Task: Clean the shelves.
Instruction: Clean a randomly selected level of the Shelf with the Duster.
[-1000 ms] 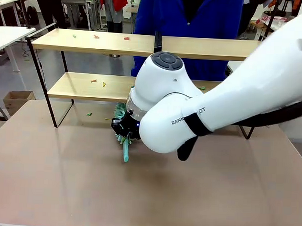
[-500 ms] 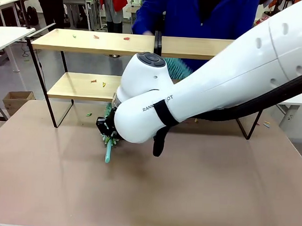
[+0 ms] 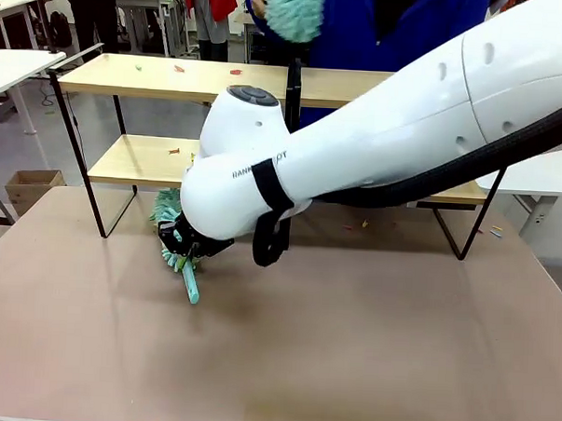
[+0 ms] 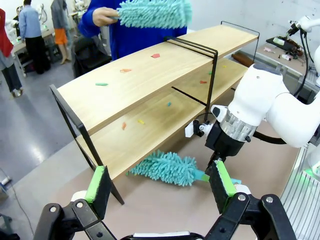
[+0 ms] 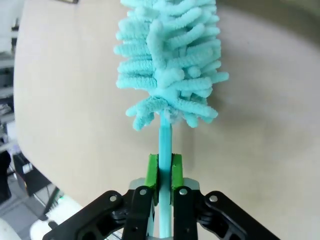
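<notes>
Sliding leftward, the right gripper (image 5: 165, 167) is clamping the handle of a teal duster (image 5: 167, 65), its head hanging just under the front of the shelves (image 3: 156, 77), which are standing across the tabletop (image 3: 349, 363). The left gripper (image 4: 159, 180) is hovering spread, empty.

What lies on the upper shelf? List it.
On the upper shelf lie a red scrap, an orange scrap and a green scrap. From the front, the right arm covers its right end.
</notes>
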You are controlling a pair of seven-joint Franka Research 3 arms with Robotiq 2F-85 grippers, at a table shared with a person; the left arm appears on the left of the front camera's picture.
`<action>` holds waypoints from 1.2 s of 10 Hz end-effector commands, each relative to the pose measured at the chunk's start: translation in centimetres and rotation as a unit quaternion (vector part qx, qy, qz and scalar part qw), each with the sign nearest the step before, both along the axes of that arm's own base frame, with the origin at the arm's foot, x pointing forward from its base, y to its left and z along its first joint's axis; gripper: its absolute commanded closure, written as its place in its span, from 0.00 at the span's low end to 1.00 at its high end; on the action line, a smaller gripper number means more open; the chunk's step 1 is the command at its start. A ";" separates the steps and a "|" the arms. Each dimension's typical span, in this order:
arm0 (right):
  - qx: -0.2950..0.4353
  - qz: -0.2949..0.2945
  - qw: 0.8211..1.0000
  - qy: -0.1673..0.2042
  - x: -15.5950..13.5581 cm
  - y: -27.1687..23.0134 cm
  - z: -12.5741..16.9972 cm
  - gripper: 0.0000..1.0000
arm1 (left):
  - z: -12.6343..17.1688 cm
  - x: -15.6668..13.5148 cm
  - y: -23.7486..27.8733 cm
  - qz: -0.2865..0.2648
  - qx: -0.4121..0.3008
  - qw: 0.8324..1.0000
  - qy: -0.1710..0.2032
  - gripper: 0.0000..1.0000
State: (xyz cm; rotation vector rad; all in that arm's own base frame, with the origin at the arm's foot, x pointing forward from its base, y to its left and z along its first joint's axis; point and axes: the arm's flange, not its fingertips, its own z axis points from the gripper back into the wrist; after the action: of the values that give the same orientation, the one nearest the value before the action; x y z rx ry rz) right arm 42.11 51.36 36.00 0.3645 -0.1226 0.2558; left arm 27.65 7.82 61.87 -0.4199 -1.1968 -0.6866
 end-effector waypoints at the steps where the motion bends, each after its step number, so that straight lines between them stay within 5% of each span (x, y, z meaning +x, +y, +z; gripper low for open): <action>1: -0.004 0.084 0.994 0.072 -0.1 -0.3 2.2 1.00 | 0.0 0.0 0.0 -0.004 -0.001 1.000 -0.003 0.00; 6: -0.054 0.194 0.976 0.078 -1.6 -1.7 2.9 1.00 | 0.0 0.0 0.0 -0.004 -0.001 1.000 -0.003 0.00; 10: -0.009 0.327 0.932 0.156 -4.2 -5.9 4.0 1.00 | 0.0 0.0 0.0 -0.004 -0.001 1.000 -0.003 0.00; 12: 0.018 0.320 0.936 0.148 -5.0 -8.3 5.4 1.00 | 0.0 0.0 0.0 -0.004 -0.001 1.000 -0.003 0.00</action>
State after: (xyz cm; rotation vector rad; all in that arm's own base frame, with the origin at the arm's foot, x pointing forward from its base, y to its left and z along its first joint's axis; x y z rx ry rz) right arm 38.27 45.71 40.51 0.4315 0.3116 0.8475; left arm 27.66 7.84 61.88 -0.4199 -1.1970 -0.6864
